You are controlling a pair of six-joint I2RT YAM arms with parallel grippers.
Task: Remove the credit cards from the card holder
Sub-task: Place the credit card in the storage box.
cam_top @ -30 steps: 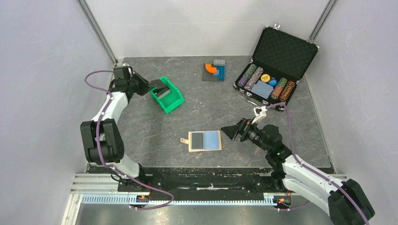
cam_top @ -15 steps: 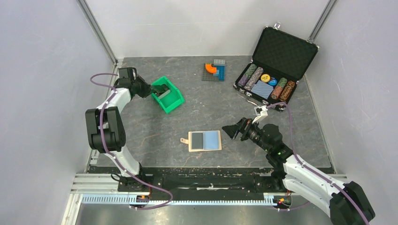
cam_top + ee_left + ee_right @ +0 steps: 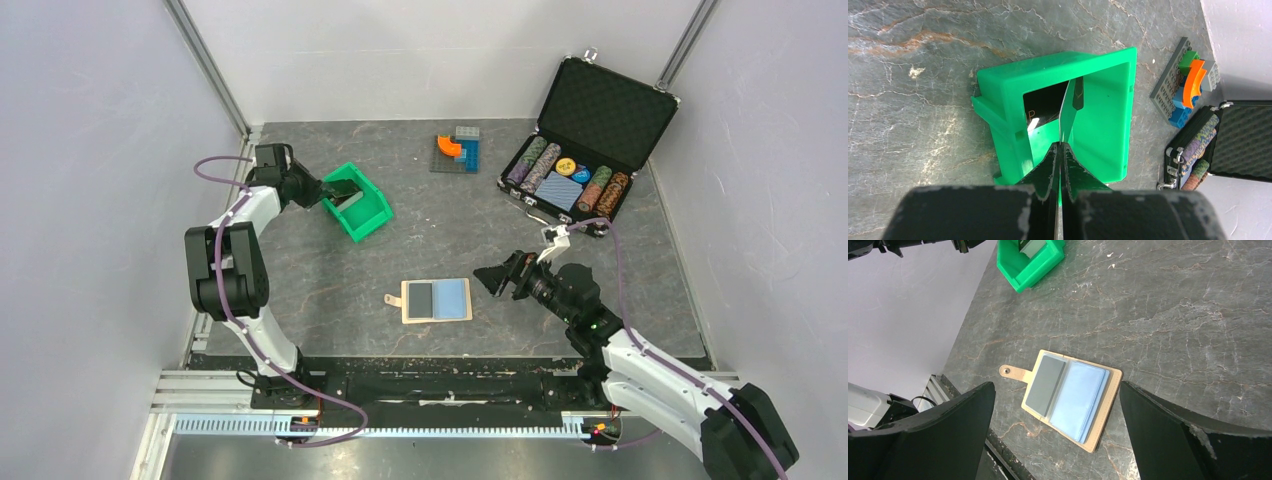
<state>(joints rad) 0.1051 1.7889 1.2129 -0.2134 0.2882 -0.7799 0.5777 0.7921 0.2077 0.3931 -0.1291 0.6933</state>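
The card holder lies open on the table, tan-edged with light blue pockets. A dark grey credit card sits in its left half. My right gripper hovers just right of the holder, open, with nothing between its fingers. My left gripper is at the green bin, shut on a thin credit card seen edge-on and reaching into the bin. Another dark card lies inside the bin.
An open black case of poker chips stands at the back right. A small stack of toy bricks sits at the back middle. Grey walls close in on the left, right and back.
The left arm has swung its elbow in and carried the held card a little lower into the green bin. The right arm and the card holder have not moved.
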